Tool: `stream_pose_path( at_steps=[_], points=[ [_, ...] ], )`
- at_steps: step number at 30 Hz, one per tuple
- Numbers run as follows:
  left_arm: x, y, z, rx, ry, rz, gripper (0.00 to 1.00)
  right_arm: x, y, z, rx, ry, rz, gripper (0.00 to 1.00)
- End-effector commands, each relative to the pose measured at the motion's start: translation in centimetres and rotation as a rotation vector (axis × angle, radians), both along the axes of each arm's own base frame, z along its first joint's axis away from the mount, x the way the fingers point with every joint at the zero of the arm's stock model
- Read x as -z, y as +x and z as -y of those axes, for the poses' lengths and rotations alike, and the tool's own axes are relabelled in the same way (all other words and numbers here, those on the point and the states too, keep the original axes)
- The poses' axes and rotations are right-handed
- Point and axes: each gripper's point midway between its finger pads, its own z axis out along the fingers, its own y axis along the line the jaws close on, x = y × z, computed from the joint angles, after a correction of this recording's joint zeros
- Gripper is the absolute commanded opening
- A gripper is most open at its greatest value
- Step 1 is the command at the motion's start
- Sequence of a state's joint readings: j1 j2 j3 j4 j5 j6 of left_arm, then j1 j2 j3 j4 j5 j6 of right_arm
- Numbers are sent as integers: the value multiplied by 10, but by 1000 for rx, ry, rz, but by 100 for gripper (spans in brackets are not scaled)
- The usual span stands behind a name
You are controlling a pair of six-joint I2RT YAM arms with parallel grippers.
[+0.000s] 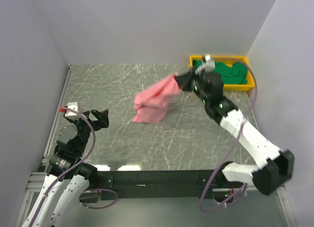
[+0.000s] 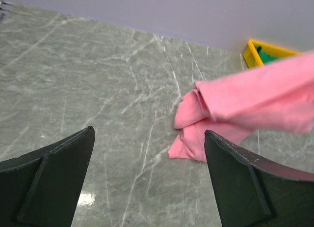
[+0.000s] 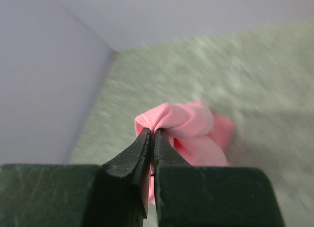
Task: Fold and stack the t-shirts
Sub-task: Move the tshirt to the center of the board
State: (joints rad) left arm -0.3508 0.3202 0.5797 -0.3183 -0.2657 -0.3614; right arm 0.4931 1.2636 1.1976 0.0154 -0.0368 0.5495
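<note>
A pink t-shirt (image 1: 153,102) hangs bunched over the middle of the table, its lower end resting on the marble. My right gripper (image 1: 178,80) is shut on the shirt's upper right end and holds it lifted; in the right wrist view the fingertips (image 3: 147,138) pinch a fold of the pink cloth (image 3: 182,120). A dark green t-shirt (image 1: 226,72) lies crumpled in the yellow tray (image 1: 250,82) at the back right. My left gripper (image 1: 99,117) stands open at the near left, well apart from the pink t-shirt (image 2: 245,104), nothing between its fingers.
Grey walls close in the table on the left, back and right. A metal rail (image 1: 63,97) runs along the left edge. The right arm (image 1: 245,133) stretches diagonally from the near right toward the tray.
</note>
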Motion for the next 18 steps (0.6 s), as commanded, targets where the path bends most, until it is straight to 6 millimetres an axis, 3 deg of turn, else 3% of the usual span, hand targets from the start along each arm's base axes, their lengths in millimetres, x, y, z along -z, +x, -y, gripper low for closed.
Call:
stream_pose_path(
  at_steps=[1, 3, 6, 7, 10, 14, 18],
  points=[
    [-1, 5, 18, 84, -16, -8, 99, 48, -28, 56, 210, -35, -67, 6],
    [6, 10, 29, 125, -22, -56, 99, 112, -59, 83, 276, -96, -213, 10],
    [15, 16, 51, 218, -38, -125, 99, 181, -104, 110, 308, -179, -371, 27],
    [22, 18, 61, 262, -52, -167, 99, 200, -123, 119, 299, -223, -418, 37],
    [29, 17, 81, 354, -92, -221, 99, 211, -141, 127, 278, -281, -451, 55],
    [49, 17, 100, 427, -153, -306, 99, 209, -151, 125, 194, -392, -461, 60],
    [63, 19, 99, 407, -156, -358, 99, 201, -140, 81, 12, -425, -397, 60]
  ],
)
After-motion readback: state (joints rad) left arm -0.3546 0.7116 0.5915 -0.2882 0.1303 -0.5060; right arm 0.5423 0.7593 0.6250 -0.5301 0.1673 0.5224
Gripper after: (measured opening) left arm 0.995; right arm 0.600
